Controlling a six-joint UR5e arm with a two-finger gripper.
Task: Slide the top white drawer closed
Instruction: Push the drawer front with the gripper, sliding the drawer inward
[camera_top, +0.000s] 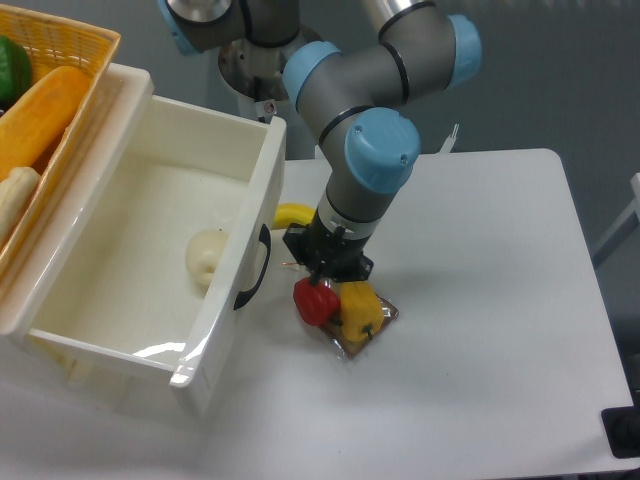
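The top white drawer stands pulled far out, open toward the right, with its curved black handle on the front panel. A pale round thing lies inside it. My gripper points down just right of the handle, apart from it, over a red pepper. Its fingertips are between the black wrist body and the pepper, and it is nearly shut. The lower drawer is hidden.
A yellow pepper lies next to the red one on a small brown tray. A yellow item lies behind the arm. A wicker basket with vegetables sits on the cabinet top at the left.
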